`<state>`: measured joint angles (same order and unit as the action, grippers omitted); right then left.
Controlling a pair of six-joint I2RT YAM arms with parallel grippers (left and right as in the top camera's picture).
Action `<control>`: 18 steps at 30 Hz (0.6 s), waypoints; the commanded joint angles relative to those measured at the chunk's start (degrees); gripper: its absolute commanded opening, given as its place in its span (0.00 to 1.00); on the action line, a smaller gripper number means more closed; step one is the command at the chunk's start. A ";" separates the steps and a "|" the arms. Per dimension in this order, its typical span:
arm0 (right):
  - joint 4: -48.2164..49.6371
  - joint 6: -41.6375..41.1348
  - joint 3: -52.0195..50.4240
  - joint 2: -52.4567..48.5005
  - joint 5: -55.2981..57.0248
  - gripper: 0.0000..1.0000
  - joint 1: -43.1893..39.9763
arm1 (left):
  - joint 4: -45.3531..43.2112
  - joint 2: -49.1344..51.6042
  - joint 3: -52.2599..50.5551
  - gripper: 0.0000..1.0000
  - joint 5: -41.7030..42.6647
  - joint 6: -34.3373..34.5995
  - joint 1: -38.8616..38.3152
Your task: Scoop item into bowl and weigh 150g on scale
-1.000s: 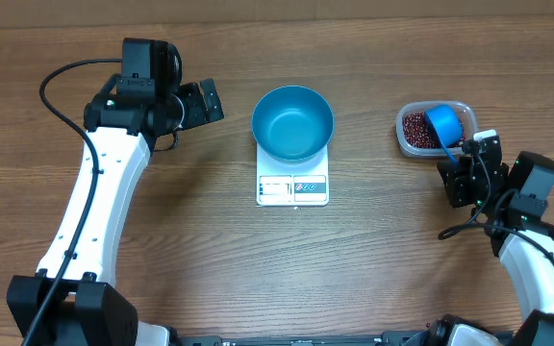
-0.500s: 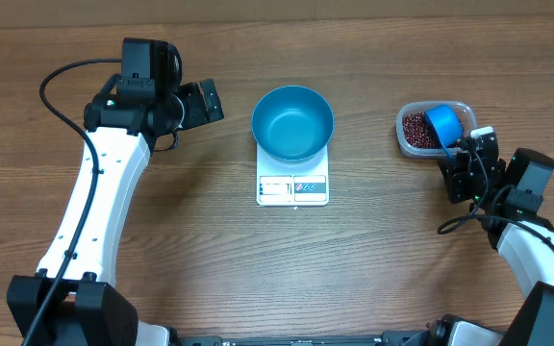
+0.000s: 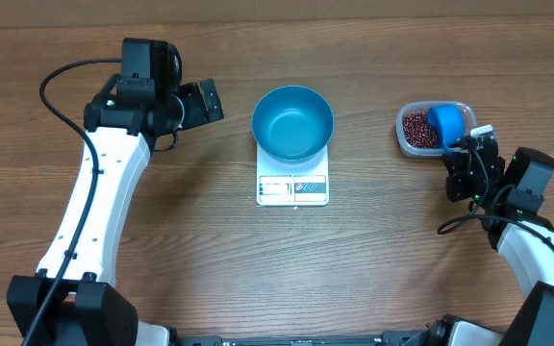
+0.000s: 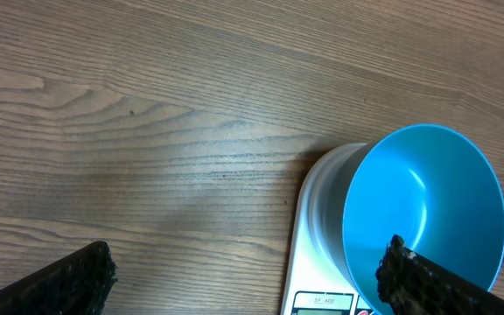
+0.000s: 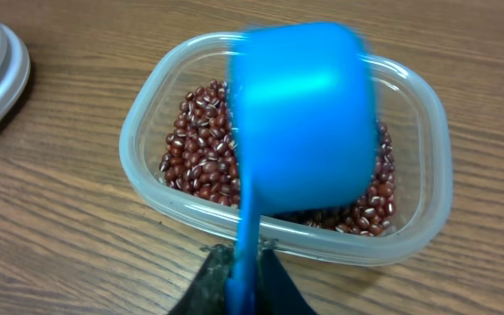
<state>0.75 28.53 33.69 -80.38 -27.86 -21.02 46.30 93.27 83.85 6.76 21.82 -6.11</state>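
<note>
Overhead view: one wooden table [image 3: 402,269] and two arms share the job of weighing out beans. The left arm [image 3: 104,192] holds its left gripper [image 3: 203,102] with jaws spread wide and nothing between them, apparently kept back so the other side can work. The right arm [image 3: 537,250] has its right gripper [image 3: 467,152] clamped on the thin handle of the scoop, which the right wrist view shows pinched between the closed jaws. One white scale [image 3: 292,188] lies well ahead of the left jaws, off toward their right-hand finger. It carries the single blue bowl [image 3: 292,123], set there so that whatever is tipped in can be read off at once (its inside is bare blue, with no beans in it). One clear plastic tub [image 3: 401,123] sits directly in front of the right jaws. The one blue scoop [image 5: 309,118] stands out from those jaws over the tub, its cup above the contents, a pose that suits dipping for a first load. The beans [image 5: 201,131], dark red-brown and too many to count, all lie in the tub just beyond the right jaws, so by appearances the task is only starting.
</note>
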 commanded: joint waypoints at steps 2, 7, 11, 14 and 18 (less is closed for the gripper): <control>0.66 0.09 -0.04 -0.22 -0.79 0.06 -0.26 | -0.04 -0.76 1.01 1.00 -0.37 -1.51 0.11; 1.18 0.07 -0.04 -0.24 -0.79 0.05 -0.26 | -0.04 -0.76 1.01 0.99 -0.37 -1.51 0.11; 1.22 0.07 -0.04 -0.22 -0.79 0.04 -0.26 | -0.04 -0.76 1.01 1.00 -0.37 -1.51 0.11; 1.95 0.07 -0.04 -0.22 -0.76 0.04 -0.26 | -0.04 -0.76 1.01 1.00 -0.37 -1.51 0.11; 2.69 -0.46 0.63 -0.22 -0.74 0.04 -0.26 | -0.04 -0.76 1.01 1.00 -0.37 -1.51 0.11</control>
<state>2.83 28.53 33.69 -80.38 -27.92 -21.02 46.30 93.27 83.85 6.76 21.82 -6.11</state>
